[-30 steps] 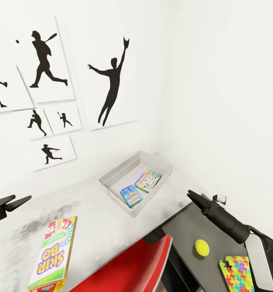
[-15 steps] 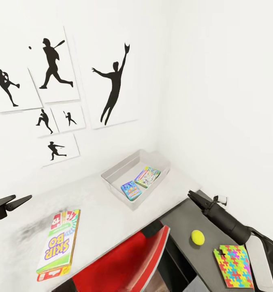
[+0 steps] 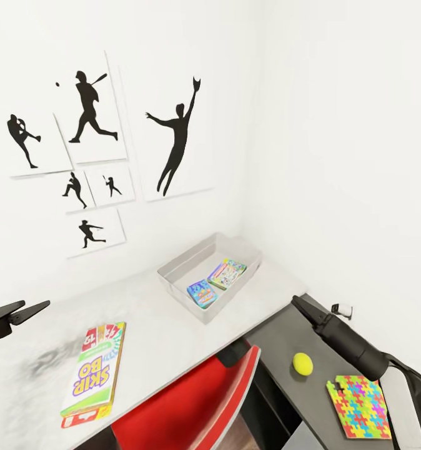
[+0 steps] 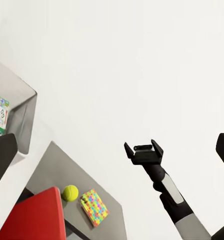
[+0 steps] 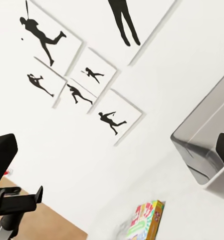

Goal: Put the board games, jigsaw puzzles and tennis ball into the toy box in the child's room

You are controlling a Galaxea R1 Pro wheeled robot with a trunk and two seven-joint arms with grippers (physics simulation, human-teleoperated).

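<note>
The toy box [image 3: 173, 279] stands on the pale table [image 3: 154, 331] near the wall corner. A blue board game [image 3: 202, 293] and a green-bordered one [image 3: 228, 274] lie inside it. The SKIP BO board game [image 3: 93, 374] lies flat near the table's front edge. On the lower dark side unit [image 3: 276, 340] rest the tennis ball [image 3: 303, 364] and a jigsaw puzzle [image 3: 359, 406]. My left gripper [image 3: 35, 305] hovers open above the table's left part. My right gripper [image 3: 296, 301] hangs open above the side unit, empty, and it also appears in the left wrist view [image 4: 144, 148].
A red and white chair [image 3: 192, 400] is pushed in under the table edge between the SKIP BO box and the side unit. Black baseball silhouettes [image 3: 176, 137] hang on the white wall behind the table. Another white wall closes the right side.
The whole picture has shifted as the camera moved: the wall art sits further right and the puzzle shows more fully. Both arms keep their pose and no object has moved.
</note>
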